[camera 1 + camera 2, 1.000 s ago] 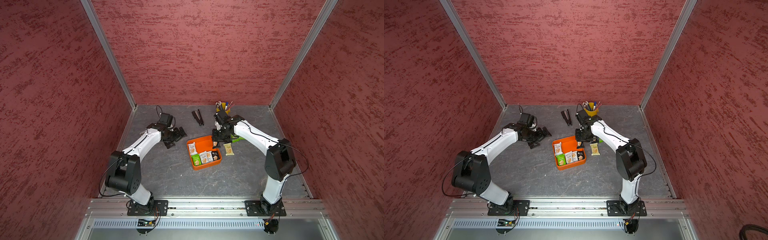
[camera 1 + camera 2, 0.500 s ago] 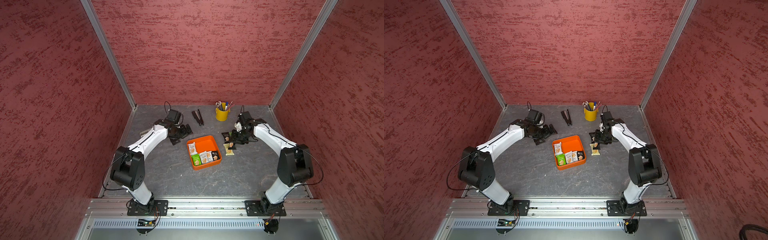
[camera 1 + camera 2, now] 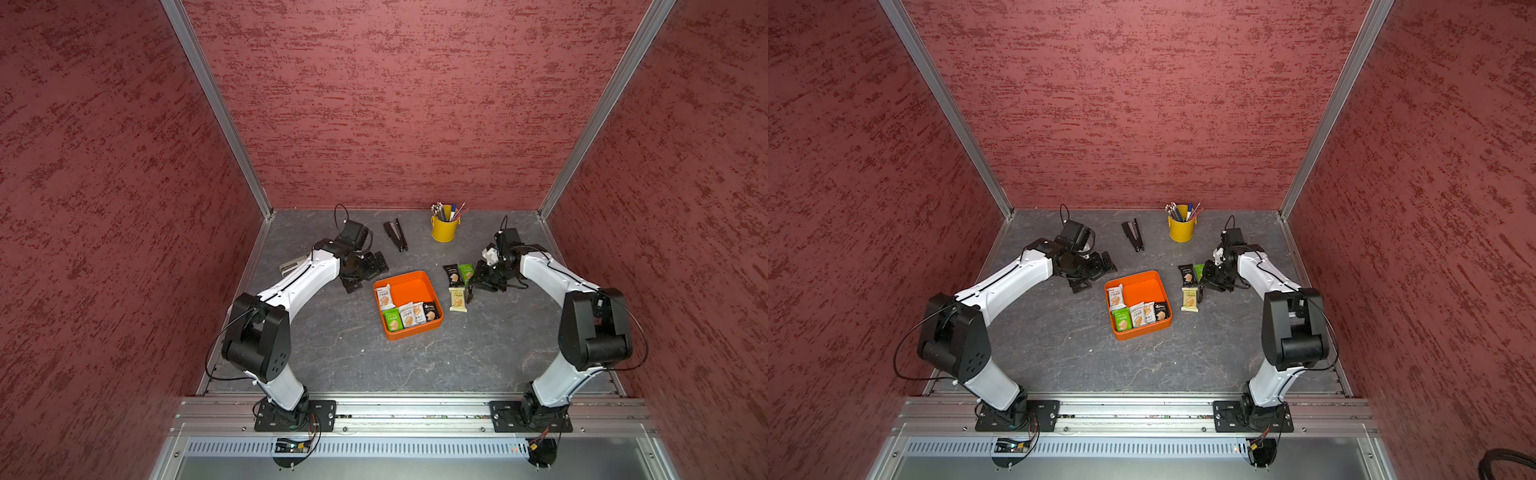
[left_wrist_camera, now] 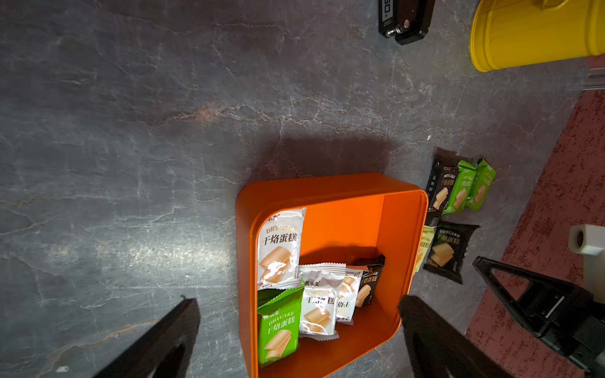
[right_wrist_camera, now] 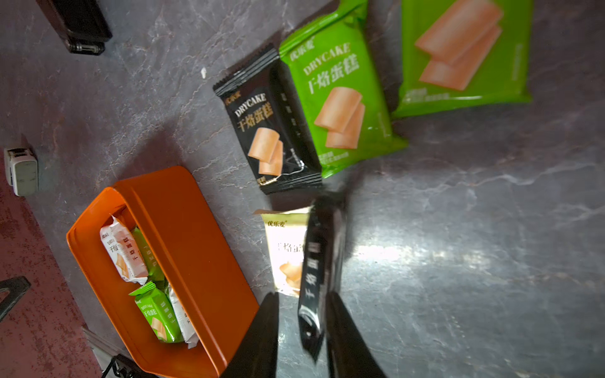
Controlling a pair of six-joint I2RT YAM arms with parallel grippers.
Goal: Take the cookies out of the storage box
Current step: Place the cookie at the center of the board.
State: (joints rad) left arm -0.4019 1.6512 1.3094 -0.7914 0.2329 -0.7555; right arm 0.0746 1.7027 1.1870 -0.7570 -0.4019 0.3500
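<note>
A black packet (image 5: 319,261) is flanked by the right gripper's (image 5: 302,296) close-set jaws; clamping cannot be told. The left gripper (image 4: 298,298) is spread wide.

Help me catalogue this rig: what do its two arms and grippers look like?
The left arm and right arm match: white links, bulky black joint housings, black base plates, thin black cables looping outside. The left gripper and right gripper have black, triangular open-frame fingers.
</note>
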